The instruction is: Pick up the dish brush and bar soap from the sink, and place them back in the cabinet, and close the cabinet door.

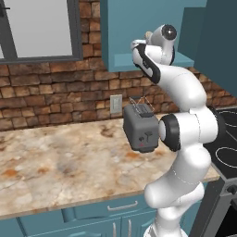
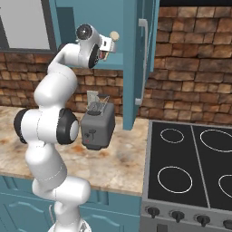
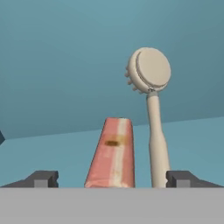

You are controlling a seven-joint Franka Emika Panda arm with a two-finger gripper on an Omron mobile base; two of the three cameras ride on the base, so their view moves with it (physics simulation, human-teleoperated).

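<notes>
The reddish-brown bar soap (image 3: 113, 153), a rectangular block with a paler stripe down its face, lies on the teal shelf floor of the wall-hung teal-blue cabinet (image 3: 87, 57). The dish brush (image 3: 151, 87), round cream head on a thin tan wooden handle, stands just beside the soap, head up against the cabinet's back wall, handle running down toward the tool (image 3: 113, 178). Tool fingers (image 3: 41, 178) stand wide apart, one either side of both items; from the hand view neither pad seems to press on anything, so I judge the load let go, though contact at the handle's lower end is cut off and cannot be confirmed. In the right base view the brush head (image 2: 115, 35) shows at the hand inside the cabinet opening. The cabinet door (image 2: 146, 59), teal panel with a slim silver handle, hangs open beside the arm. Below the cabinet, a dark grey toaster (image 1: 140, 126) sits on the mottled stone countertop (image 1: 55, 166). Judgement: both items are in the cabinet; what remains is backing the tool out and closing the door.
</notes>
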